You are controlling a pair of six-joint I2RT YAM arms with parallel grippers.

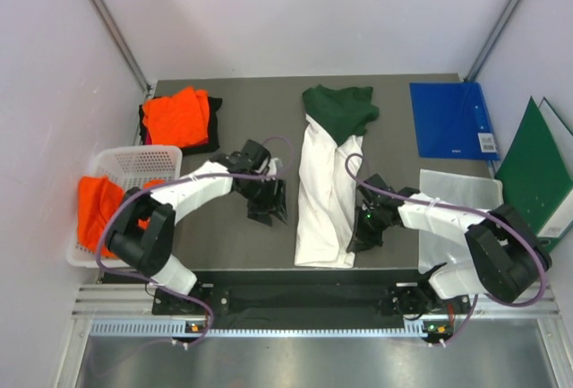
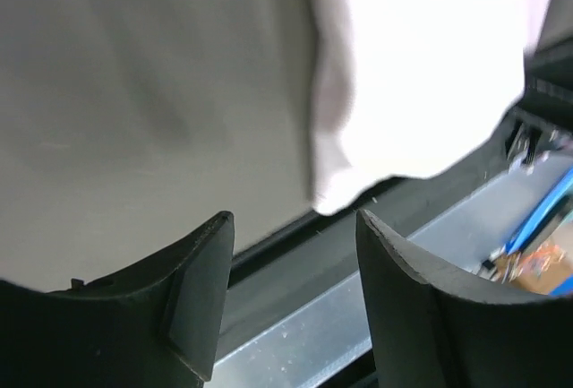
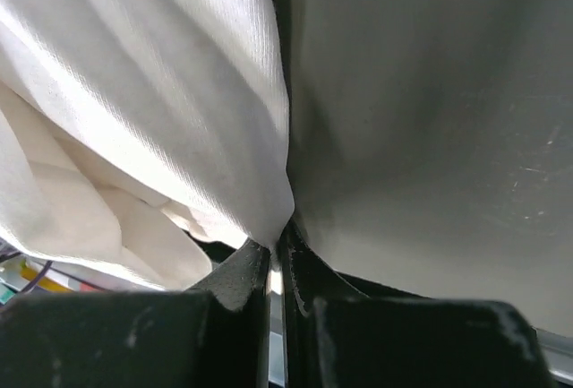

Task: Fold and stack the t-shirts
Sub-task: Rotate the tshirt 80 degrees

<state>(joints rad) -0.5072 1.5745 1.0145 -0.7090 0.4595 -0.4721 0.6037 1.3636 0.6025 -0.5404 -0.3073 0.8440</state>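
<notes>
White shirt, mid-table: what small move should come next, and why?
Probably bring the left gripper across to the near hem of the white shirt and close: its jaws stand open and empty beside the cloth, while the right gripper pinches the opposite edge.

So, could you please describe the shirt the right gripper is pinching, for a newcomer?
Start at the middle of the dark table. A long white t-shirt lies there. Unlike the orange shirts, its far end is dark green.

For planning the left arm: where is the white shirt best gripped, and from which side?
The white shirt lies as a long strip; the right end effector pinches its right edge. Probably grip the free near left edge, coming from the left.
</notes>
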